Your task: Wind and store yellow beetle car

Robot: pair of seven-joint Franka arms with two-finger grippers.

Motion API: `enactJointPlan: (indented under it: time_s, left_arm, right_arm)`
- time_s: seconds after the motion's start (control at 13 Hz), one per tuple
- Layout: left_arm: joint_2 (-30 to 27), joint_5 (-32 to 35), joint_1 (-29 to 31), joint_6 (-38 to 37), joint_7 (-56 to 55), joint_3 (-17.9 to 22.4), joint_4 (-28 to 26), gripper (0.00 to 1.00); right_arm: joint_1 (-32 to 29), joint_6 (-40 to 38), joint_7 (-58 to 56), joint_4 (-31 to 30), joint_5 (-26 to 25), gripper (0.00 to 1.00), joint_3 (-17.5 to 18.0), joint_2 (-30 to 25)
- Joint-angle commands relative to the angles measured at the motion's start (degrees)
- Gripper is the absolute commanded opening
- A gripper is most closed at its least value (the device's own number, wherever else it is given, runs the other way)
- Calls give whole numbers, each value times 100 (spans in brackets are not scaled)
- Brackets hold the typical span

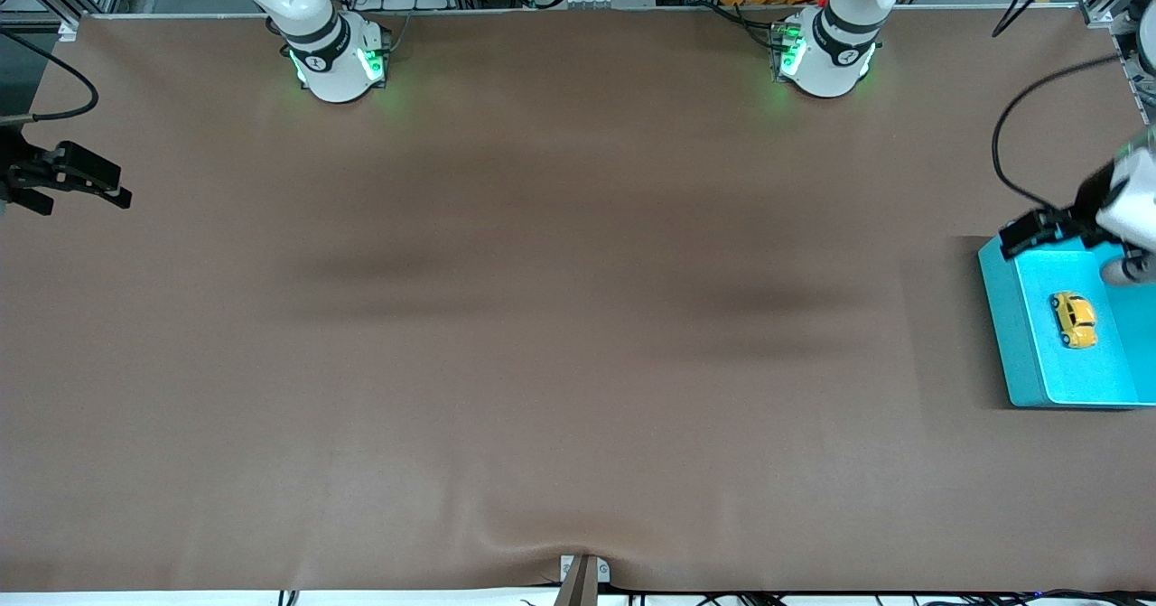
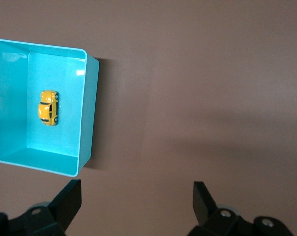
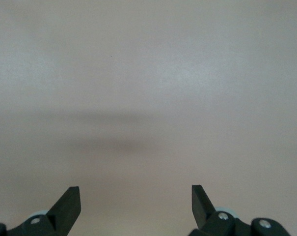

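The car (image 1: 1073,320) sits inside the turquoise bin (image 1: 1011,317) at the tabletop's left-arm edge, apparently stored. The left tool (image 1: 1025,231) hangs above the bin, jaws apart; the right tool (image 1: 86,186) waits at the other edge, jaws apart.

The front view's edge is cutting off the bin (image 1: 1020,335) at the left arm's end. The left gripper (image 1: 1066,227) is overlapping its rim and running partly out of frame. The car's (image 1: 1073,319) wheels are perhaps too small to judge.
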Motion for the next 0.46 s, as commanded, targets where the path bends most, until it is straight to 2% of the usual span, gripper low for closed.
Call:
enactJointPlan:
  time_s: [0.0, 0.38]
  left_arm:
    - [-525, -154, -839, -379, -16, 743, -110, 100]
    - [-456, -505, -992, -916, 11, 781, 478, 100]
  right_arm:
    - [-62, 3, -34, 24, -46, 100, 47, 5]
    - [-61, -15, -34, 33, -46, 100, 47, 5]
